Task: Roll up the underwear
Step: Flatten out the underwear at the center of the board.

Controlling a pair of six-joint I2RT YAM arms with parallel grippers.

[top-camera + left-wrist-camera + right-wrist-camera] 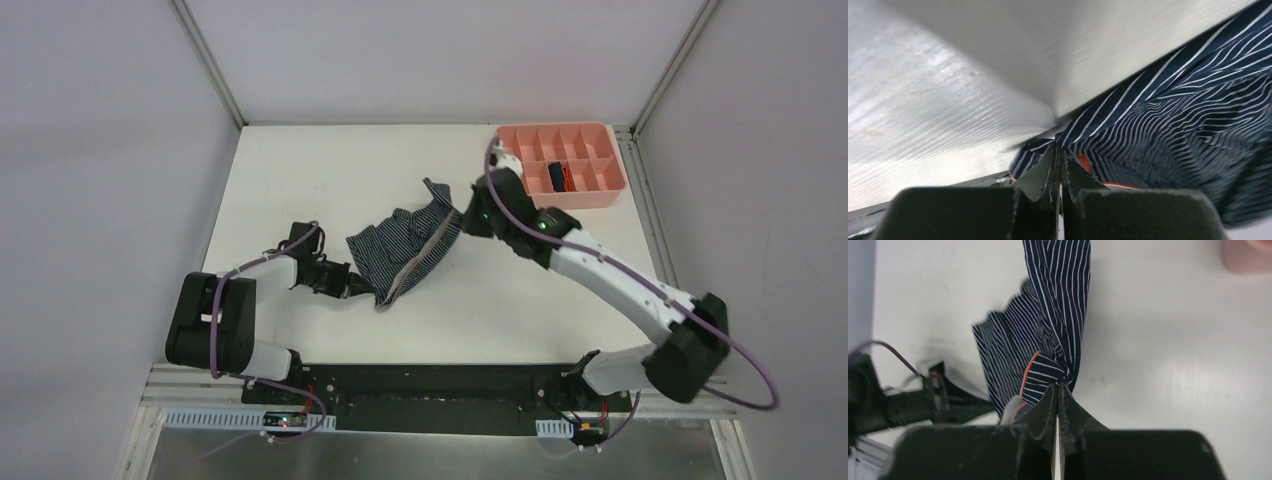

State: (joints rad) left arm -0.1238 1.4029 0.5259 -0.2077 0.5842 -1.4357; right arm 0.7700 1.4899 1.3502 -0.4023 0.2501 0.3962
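The striped underwear [405,248], dark blue with thin pale stripes and orange trim, hangs stretched between my two grippers above the table's middle. My left gripper [352,283] is shut on its lower left corner; in the left wrist view the cloth [1168,115] bunches at the closed fingertips [1059,150]. My right gripper [462,215] is shut on its upper right edge; in the right wrist view the cloth [1048,330] hangs from the closed fingertips [1058,386]. The navy underwear with orange trim [560,177] lies in a compartment of the pink tray.
The pink compartment tray [605,195] stands at the table's back right, just behind my right arm. White walls close in the table on the left, back and right. My left arm shows at the left of the right wrist view.
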